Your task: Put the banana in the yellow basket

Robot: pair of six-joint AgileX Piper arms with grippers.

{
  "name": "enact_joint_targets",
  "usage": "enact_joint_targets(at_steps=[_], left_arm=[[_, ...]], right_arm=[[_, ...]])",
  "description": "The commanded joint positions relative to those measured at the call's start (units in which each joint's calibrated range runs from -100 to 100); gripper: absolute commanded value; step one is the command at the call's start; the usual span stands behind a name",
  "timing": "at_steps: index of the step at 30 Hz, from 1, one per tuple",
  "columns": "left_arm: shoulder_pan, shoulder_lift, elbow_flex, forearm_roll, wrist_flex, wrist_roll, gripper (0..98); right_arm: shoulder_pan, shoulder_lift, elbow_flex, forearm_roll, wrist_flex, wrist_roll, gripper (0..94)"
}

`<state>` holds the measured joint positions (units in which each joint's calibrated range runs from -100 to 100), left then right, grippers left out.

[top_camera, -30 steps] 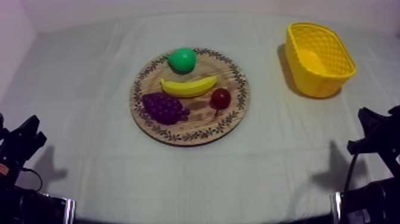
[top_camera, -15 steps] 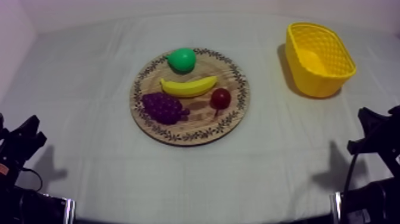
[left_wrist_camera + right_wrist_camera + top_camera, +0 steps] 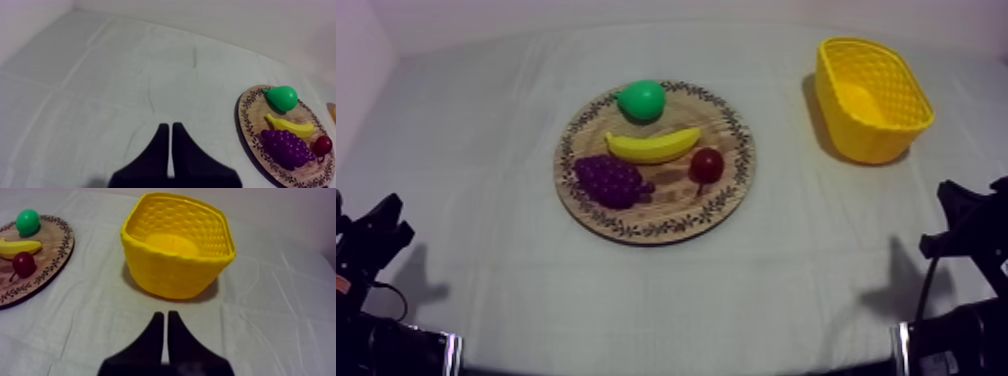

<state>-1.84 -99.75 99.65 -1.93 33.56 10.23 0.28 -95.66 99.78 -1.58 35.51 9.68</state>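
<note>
The yellow banana (image 3: 653, 146) lies across the middle of the round wooden board (image 3: 732, 180), between a green pear (image 3: 641, 101), purple grapes (image 3: 611, 180) and a small red fruit (image 3: 707, 164). The yellow basket (image 3: 871, 98) stands at the far right, with nothing in it. My left gripper (image 3: 376, 235) rests low at the left, and its fingers lie together as a narrow wedge (image 3: 169, 145) over bare cloth, the board (image 3: 248, 127) and banana (image 3: 290, 126) off to its side. My right gripper (image 3: 961, 220) rests low at the right, shut (image 3: 164, 333), with the basket (image 3: 177, 250) just ahead of it.
Grey-white cloth covers the table, with open cloth between the board and both arms. From the right wrist, the board's edge (image 3: 55, 263) with the red fruit (image 3: 23, 264) and pear (image 3: 27, 221) sits beside the basket.
</note>
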Motion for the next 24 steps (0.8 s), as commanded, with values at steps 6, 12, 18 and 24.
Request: enact_joint_targets(at_steps=[6, 12, 18, 24], left_arm=[[0.0, 0.0, 0.0, 0.0, 0.0, 0.0, 0.0], [0.0, 0.0, 0.0, 0.0, 0.0, 0.0, 0.0], [0.0, 0.0, 0.0, 0.0, 0.0, 0.0, 0.0], [0.0, 0.0, 0.0, 0.0, 0.0, 0.0, 0.0]], right_arm=[[-0.2, 0.0, 0.0, 0.1, 0.1, 0.6, 0.6], [-0.6, 0.0, -0.3, -0.1, 0.7, 1.3, 0.5], [-0.9, 4.1, -5.9, -0.1, 1.2, 1.7, 0.5], [-1.3, 13.8, -18.0, -0.1, 2.8, 2.3, 0.5]])
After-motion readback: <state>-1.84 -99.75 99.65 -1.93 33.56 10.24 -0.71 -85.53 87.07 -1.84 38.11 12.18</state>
